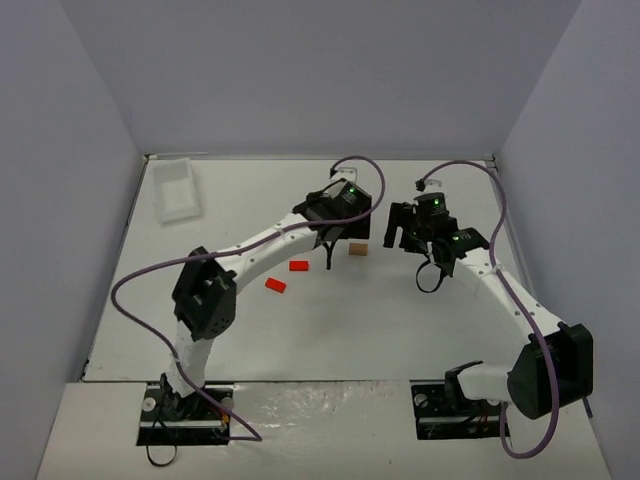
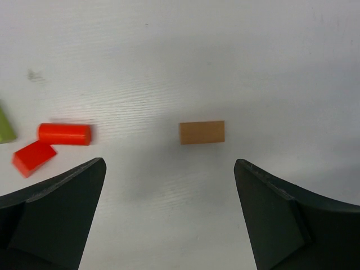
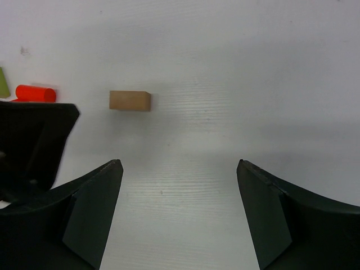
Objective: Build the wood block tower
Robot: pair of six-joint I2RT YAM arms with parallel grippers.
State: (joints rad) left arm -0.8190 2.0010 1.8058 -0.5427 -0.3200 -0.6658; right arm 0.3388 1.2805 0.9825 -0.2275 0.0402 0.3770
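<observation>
— On the white table, where does the tower stand?
— No tower stands: the pieces lie apart. The tan block lies flat near the table's middle, touching nothing.
— And the red ones?
— A red cylinder lies on its side, well to the left of the tan block in the left wrist view. A red block lies just beside it, and whether they touch is unclear. A yellow-green piece shows at that view's left edge.
— What are the grippers doing?
— The left gripper hangs above the tan block, jaws spread wide and holding nothing. The right gripper hovers to the block's right, jaws also apart and empty.
— Anything else?
— A clear white plastic tray sits in the far left corner, well apart from the blocks.
</observation>
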